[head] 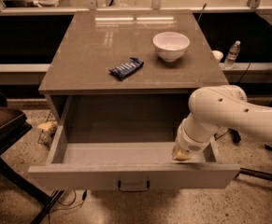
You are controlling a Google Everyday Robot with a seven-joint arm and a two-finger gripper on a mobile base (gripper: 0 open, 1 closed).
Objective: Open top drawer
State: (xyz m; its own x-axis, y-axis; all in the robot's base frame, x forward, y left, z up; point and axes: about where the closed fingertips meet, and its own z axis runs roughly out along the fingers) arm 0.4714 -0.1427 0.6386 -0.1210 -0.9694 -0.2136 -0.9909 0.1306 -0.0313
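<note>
The top drawer [79, 175] is pulled far out of the grey-beige cabinet. Its deep plain grey box is open and looks empty. Its flat front faces me, with a small dark loop handle [133, 186] at the lower middle. My white arm [229, 113] reaches in from the right. The gripper [182, 154] hangs down inside the drawer's right end, just behind the front panel and close to the right wall. Its white body and tan tip show. The other drawers are out of view.
On the cabinet top [89, 45] lie a dark blue snack bar [126, 68] and a white bowl [171, 45]. A water bottle [232, 54] stands on a ledge at the right. A dark chair [2, 120] is at the left, and cables lie on the floor below.
</note>
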